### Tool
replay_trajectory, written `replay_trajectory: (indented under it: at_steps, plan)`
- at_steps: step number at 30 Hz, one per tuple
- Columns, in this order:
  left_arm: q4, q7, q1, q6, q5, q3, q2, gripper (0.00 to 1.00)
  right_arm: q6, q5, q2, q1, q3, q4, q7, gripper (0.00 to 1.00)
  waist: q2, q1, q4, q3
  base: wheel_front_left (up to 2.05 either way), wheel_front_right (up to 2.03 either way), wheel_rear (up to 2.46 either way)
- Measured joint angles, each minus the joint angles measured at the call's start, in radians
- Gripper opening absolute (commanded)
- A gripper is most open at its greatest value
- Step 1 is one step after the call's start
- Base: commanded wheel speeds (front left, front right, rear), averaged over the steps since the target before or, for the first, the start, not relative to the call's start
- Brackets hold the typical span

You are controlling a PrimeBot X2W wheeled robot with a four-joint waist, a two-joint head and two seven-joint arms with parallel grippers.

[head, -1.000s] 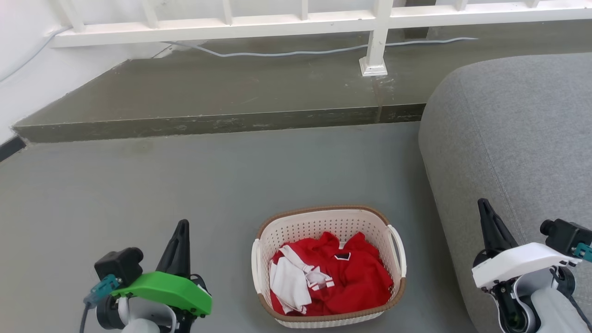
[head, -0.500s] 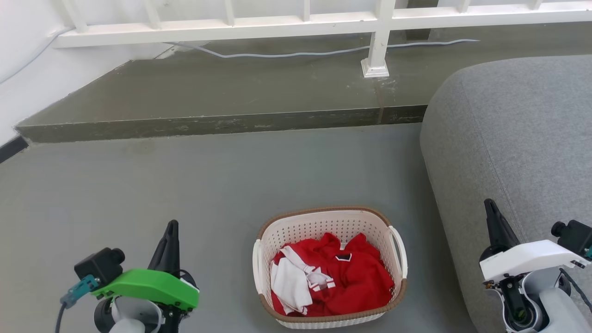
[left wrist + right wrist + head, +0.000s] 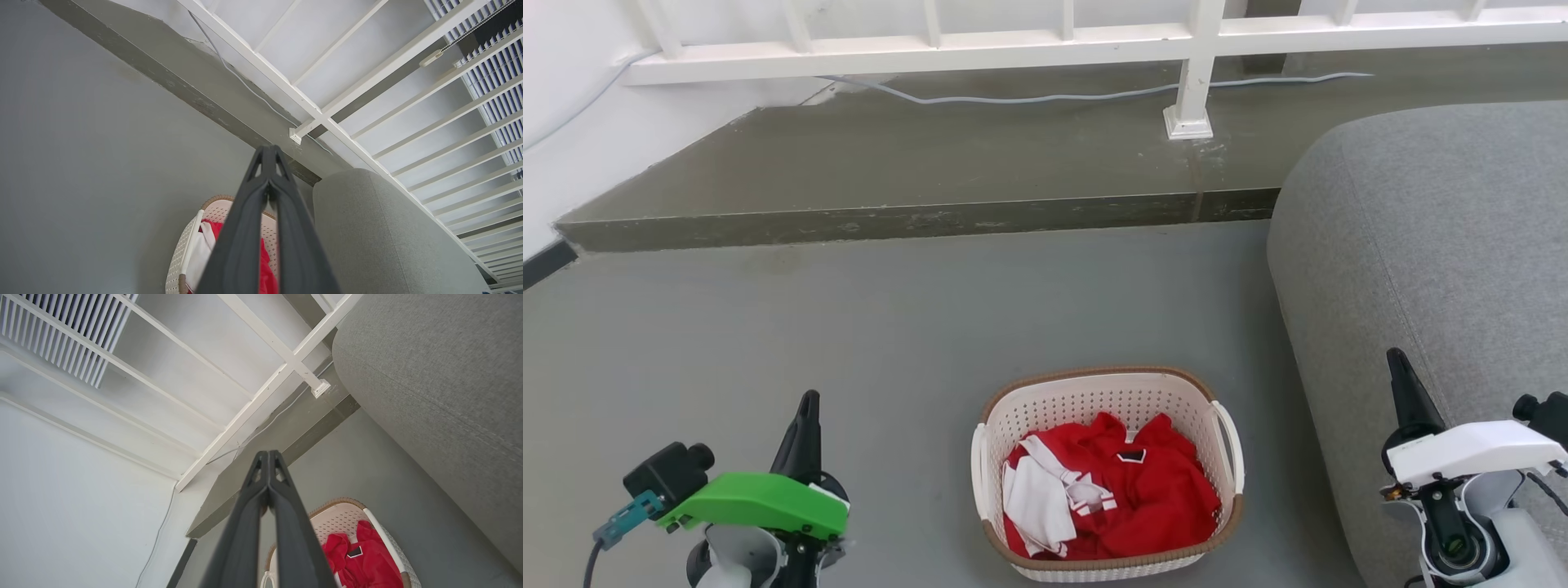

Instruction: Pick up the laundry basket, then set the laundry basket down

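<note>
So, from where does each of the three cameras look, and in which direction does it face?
Head view: on the robot's head, facing forward and down at the laundry basket and grey sofa; left gripper and right gripper show at its bottom corners.
Left wrist view: on the left wrist, facing along its own shut fingers toward the white railing.
Right wrist view: on the right wrist, likewise along its shut fingers toward the railing.
Both wrist views share laundry basket, sofa and railing.

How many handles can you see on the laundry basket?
2. The laundry basket has a left handle on the side away from the grey sofa and a right handle on the side nearest it. Nothing suggests a hidden third.
</note>
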Motion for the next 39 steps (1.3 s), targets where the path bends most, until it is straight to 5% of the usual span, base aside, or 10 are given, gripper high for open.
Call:
replay_trajectory:
  at_steps: [39]
  plan:
    - [0.0, 0.121, 0.0, -0.036, -0.429, 0.126, 0.005, 0.0, 0.01, 0.412, 0.05, -0.012, -0.11, -0.029, 0.128, 0.0, 0.0, 0.0, 0.014, -0.01, 0.0, 0.0, 0.0]
